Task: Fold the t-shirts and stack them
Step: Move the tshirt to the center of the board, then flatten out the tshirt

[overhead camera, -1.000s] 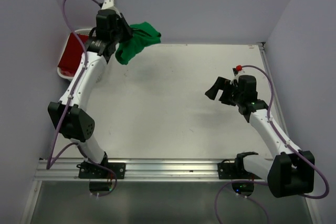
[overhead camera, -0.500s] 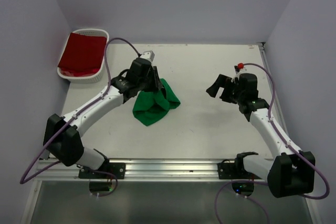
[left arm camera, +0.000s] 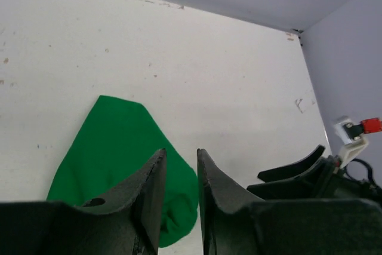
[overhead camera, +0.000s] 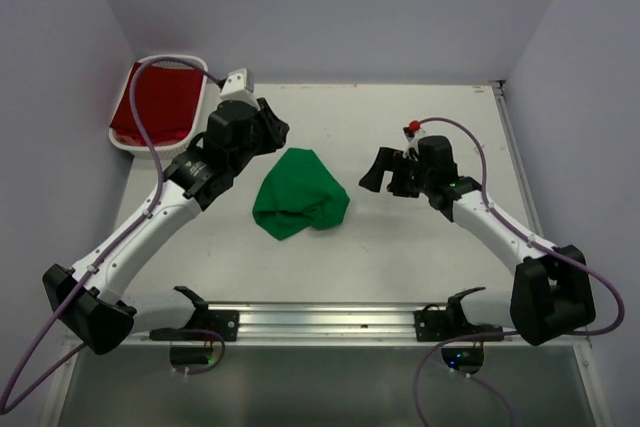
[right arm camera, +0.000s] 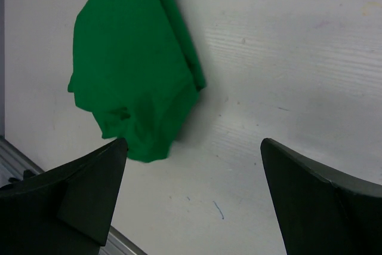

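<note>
top external view: the green shirt [overhead camera: 300, 195] lies in a bunched heap near the middle of the desk [overhead camera: 400, 277], between the two arms and touched by neither. judged purpose of that spot: it is within reach of both arms and has bare desk on every side for spreading the cloth flat.

the left arm [overhead camera: 190, 172] is angled toward the far left side of the heap. in the left wrist view its jaws stand a narrow gap apart with nothing between them, and the shirt shows below and beyond the tips. they look raised clear of the cloth, well above the desk.

the right arm [overhead camera: 480, 217] reaches in from the other side. its jaws are spread wide and empty and face the heap from just beside it, a posture that suits taking an edge.

the red shirt [overhead camera: 160, 102] lies in the basket [overhead camera: 120, 139] at the far left corner, well apart from the work area. it is judged to be waiting its turn.

findings: no fold is made and no stack is begun. collar, hem and sleeves cannot be told apart in the heap, so the next grasp calls for finding a true edge. a pinch through several layers would drag the whole bundle.
</note>
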`<action>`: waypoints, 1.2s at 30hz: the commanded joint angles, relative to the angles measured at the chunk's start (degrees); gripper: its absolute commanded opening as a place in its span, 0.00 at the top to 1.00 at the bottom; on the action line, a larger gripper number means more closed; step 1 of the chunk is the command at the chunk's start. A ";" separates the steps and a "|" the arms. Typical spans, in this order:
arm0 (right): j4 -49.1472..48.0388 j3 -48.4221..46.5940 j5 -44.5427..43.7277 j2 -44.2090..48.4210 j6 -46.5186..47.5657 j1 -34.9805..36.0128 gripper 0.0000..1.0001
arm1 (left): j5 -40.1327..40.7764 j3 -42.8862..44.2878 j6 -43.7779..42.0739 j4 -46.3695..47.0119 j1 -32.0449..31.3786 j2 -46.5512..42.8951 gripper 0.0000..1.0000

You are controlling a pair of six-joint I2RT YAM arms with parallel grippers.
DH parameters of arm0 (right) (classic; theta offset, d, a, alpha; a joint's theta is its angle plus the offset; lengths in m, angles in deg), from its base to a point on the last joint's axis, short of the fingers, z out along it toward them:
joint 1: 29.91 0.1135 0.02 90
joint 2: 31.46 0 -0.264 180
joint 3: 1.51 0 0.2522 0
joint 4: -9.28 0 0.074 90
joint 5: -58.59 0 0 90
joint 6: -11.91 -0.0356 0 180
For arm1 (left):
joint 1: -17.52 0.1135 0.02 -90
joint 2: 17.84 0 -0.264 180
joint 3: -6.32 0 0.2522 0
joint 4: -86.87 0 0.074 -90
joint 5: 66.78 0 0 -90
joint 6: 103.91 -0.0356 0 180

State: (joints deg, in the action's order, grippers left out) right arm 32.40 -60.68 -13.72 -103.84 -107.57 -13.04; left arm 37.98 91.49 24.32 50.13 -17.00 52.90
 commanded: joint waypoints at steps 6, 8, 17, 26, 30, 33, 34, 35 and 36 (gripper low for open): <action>-0.41 -4.87 -4.59 -2.42 0.03 6.34 0.01 | -5.78 0.40 -4.66 3.03 -0.10 3.78 0.21; 0.82 -4.95 -6.87 -1.80 0.29 6.34 0.01 | -8.26 -1.80 -6.77 3.03 -1.33 7.02 0.21; 10.04 -6.18 -26.02 5.84 -0.67 6.34 0.01 | 5.09 -2.17 -11.61 0.14 -17.06 22.05 0.23; 15.86 -8.20 -37.03 10.15 -1.20 6.25 0.01 | 16.43 1.62 -11.17 -2.68 -25.77 31.81 0.24; 16.30 -8.21 -37.12 10.24 -1.11 6.25 0.01 | 18.28 1.88 -11.78 -1.63 -25.86 35.69 0.24; 16.39 -8.12 -37.03 9.98 -0.76 6.25 0.01 | 20.91 2.23 -11.61 -1.54 -25.95 38.59 0.24; 16.39 -8.12 -37.03 9.98 -0.67 6.25 0.01 | 23.18 2.23 -11.35 -1.54 -25.86 39.20 0.24; 16.39 -8.12 -36.77 9.98 -0.67 6.25 0.01 | 24.34 2.32 -11.34 -1.45 -25.86 40.26 0.23; 16.56 -8.12 -36.59 9.98 -0.59 6.25 0.01 | 25.39 2.50 -11.43 -1.45 -25.86 40.87 0.23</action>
State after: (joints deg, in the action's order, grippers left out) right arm 48.45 -66.93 -48.69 -94.49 -108.07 -6.71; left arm 56.58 91.82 13.42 48.21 -42.92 92.24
